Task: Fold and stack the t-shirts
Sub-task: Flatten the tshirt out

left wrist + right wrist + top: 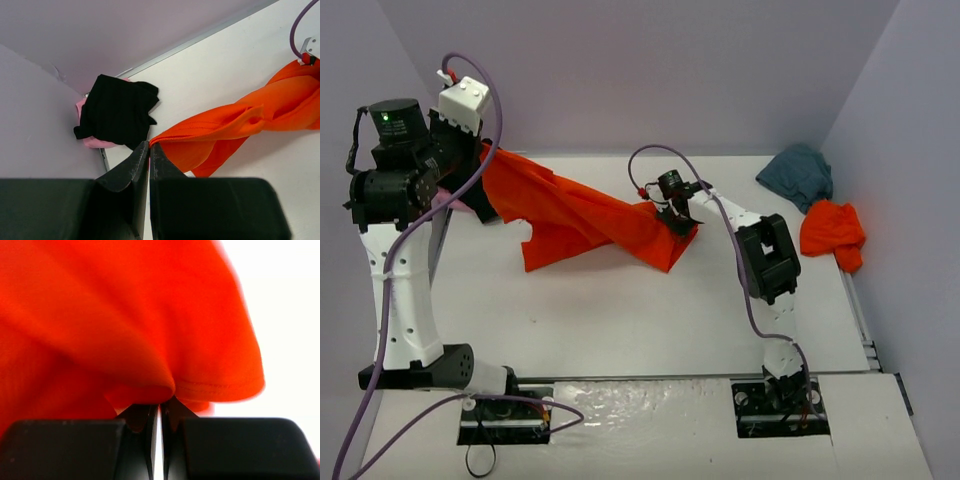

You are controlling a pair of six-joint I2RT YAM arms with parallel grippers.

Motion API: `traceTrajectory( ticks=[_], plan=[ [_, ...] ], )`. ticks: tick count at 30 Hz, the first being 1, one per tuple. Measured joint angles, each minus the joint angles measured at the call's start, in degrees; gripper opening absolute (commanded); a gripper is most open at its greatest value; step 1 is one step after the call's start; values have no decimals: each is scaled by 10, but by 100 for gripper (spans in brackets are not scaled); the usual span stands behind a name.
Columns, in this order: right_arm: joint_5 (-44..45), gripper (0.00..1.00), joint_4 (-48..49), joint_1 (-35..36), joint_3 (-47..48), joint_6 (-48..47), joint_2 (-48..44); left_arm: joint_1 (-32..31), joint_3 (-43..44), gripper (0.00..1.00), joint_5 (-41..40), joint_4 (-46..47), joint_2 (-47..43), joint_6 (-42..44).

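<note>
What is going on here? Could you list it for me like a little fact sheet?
Being handled: orange shirt, twisted and stretched out
Held by: left gripper at one end, right gripper at the other, both shut on the cloth
Far left corner: black shirt lying on a pink shirt
Far right edge: blue-grey shirt and second orange shirt, both crumpled, side by side
</note>
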Motion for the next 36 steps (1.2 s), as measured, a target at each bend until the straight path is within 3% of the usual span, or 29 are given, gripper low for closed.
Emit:
traceTrajectory(
  ticks=[8,10,12,14,15,16,17,19,21,24,36],
  plan=[
    [36,0,-30,22,-11,-32,-127,0,-17,0,14,5,1,-1],
    [43,13,-31,21,-10,-40,-164,0,-32,0,24,8,0,-1],
    [49,18,-33,17,-9,-47,-192,0,-47,0,33,9,-1,-1],
    [45,43,-37,11,-9,-51,-210,0,-65,0,42,11,-3,-1],
    [37,51,-39,8,-9,-52,-217,0,-75,0,46,11,-4,-1],
    [27,51,-41,7,-10,-55,-222,0,-83,0,49,12,-6,0],
    [16,60,-44,5,-11,-51,-224,0,-91,0,52,12,-7,0],
    [-9,54,-50,5,-14,-49,-226,0,-105,0,56,13,-9,0],
    [-31,36,-57,9,-16,-48,-226,0,-116,0,59,14,-10,0],
    [-69,44,-67,12,-16,-40,-219,0,-122,0,59,15,-10,1],
    [-252,43,-110,52,-8,7,-143,0,-134,0,58,26,-11,4]
  ],
)
